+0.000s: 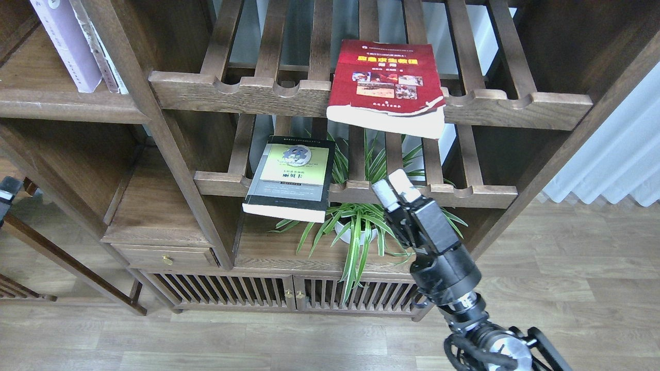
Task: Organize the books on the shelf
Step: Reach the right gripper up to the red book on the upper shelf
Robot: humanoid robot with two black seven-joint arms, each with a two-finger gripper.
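A dark wooden bookcase (170,154) stands on a wood floor (567,268).
Four books: lilac (67,46), pale, red (386,87), black (291,178). One plant (361,226). The right gripper (397,188) holds nothing, its fingers close together.

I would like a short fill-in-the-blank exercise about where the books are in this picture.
1. The dark red book lies on the ____ slatted rack.
2. The black-edged book lies on the ____ slatted rack.
3. The lilac book stands on the solid shelf at the far ____.
4. The right tool holds ____.

Missing words: upper; lower; left; nothing
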